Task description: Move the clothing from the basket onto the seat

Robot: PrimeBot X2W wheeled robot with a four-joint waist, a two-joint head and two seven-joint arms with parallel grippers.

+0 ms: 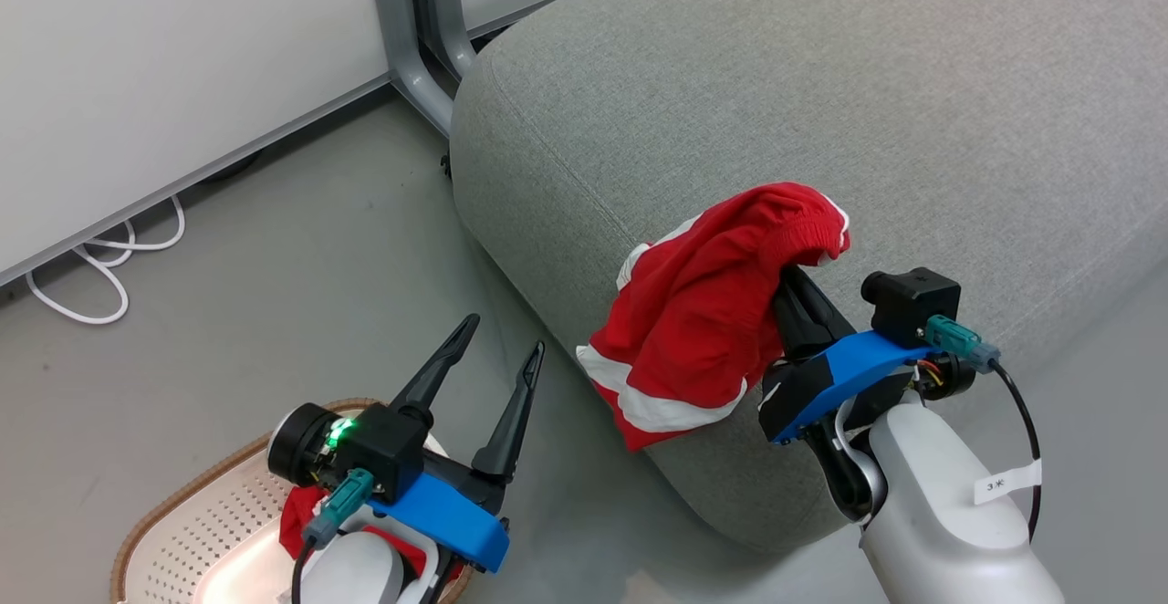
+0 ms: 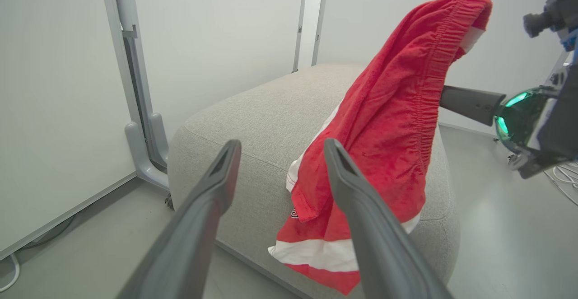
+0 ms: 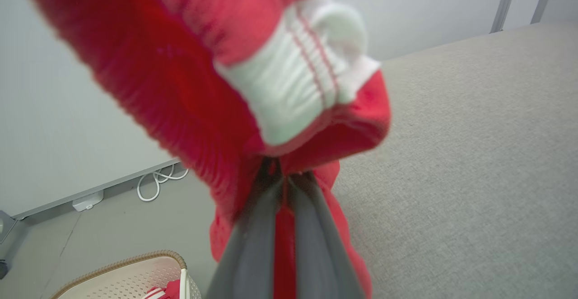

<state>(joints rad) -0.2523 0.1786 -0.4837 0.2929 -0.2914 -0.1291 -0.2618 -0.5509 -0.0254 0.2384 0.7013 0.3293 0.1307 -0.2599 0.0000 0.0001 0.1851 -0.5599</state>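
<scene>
Red white-striped fabric garment (image 1: 703, 330) is hanging from the right gripper (image 3: 276, 177), whose fingers are clamping together on it, at the near left edge of the light grey upholstered seat (image 1: 821, 84). Left gripper (image 1: 504, 335) is hovering, fingers apart, above the cream perforated plastic basket (image 1: 201, 504) at near left.

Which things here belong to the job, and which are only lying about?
Job: red garment in the right tool; laundry basket; second red garment inside it; grey seat.
Lying about: white cable; grey partition foot.
</scene>
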